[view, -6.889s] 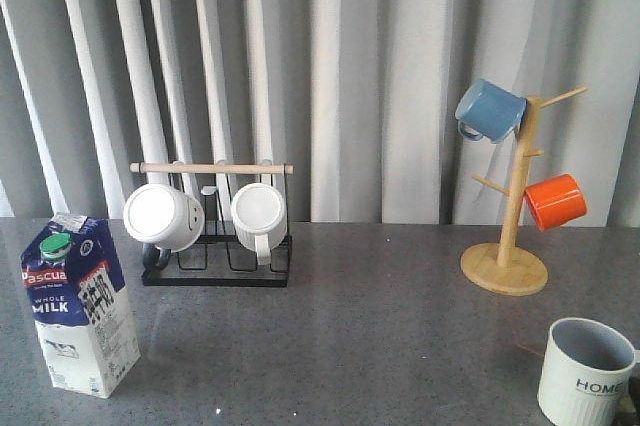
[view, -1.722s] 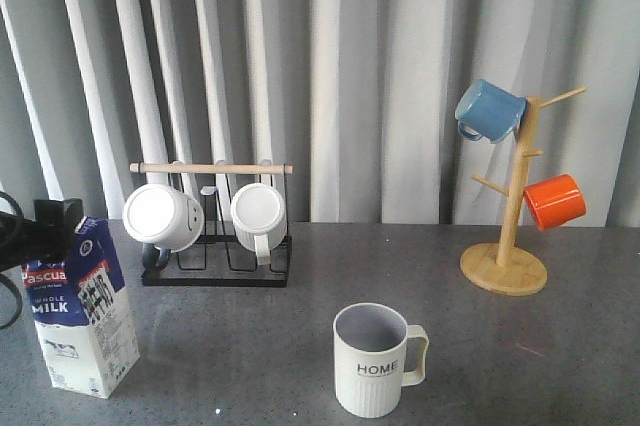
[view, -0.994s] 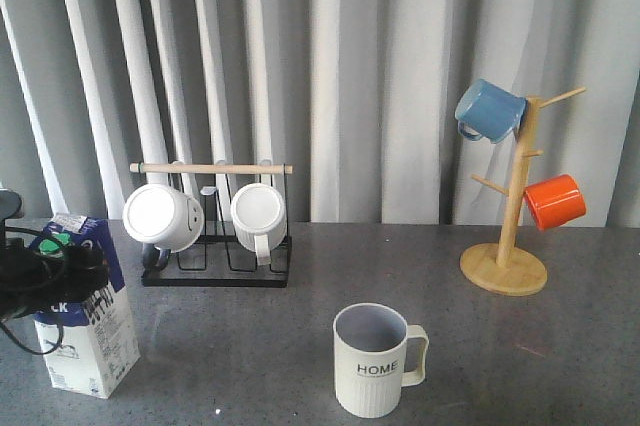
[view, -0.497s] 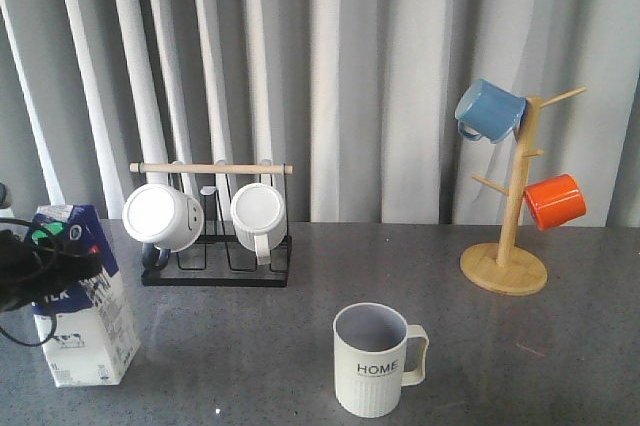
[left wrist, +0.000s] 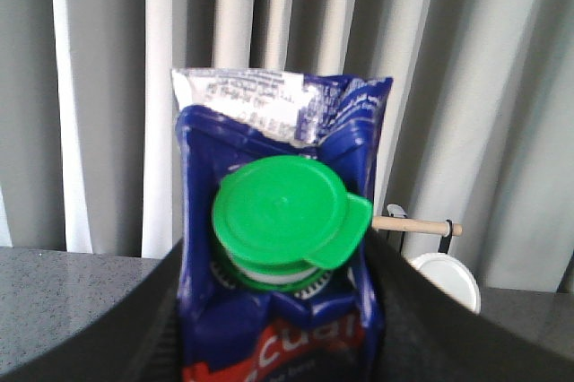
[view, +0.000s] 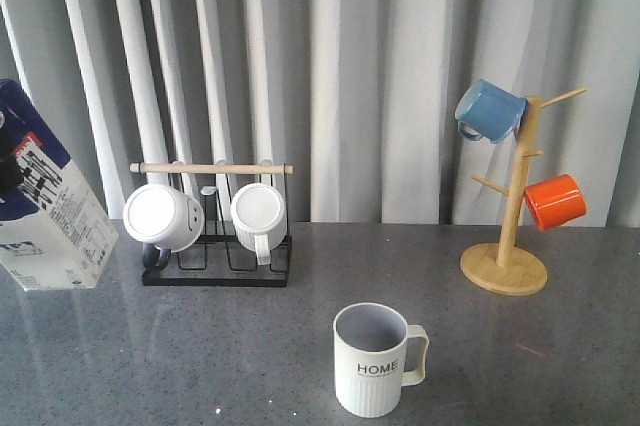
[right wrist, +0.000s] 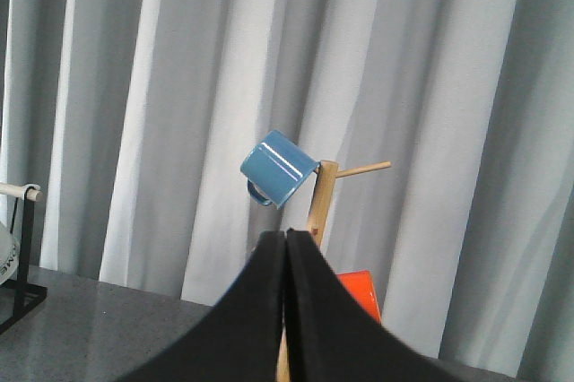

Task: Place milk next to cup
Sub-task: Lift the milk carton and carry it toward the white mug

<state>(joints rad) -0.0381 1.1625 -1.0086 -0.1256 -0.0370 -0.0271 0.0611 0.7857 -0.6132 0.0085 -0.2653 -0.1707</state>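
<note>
We see a grey speckled table (view: 250, 346). On it stands the cup (view: 375, 359), well apart from the left gripper at the table's left edge. Farther back rest a black mug rack (view: 215, 271) and a wooden mug tree (view: 505, 268).

We see the milk (view: 45, 208) as glossy printed card with a smooth plastic cap (left wrist: 285, 212). The cup (view: 375, 359) looks like matt smooth ceramic, the table (view: 250, 346) speckled grey stone, the tree (view: 512, 206) bare wood.
</note>
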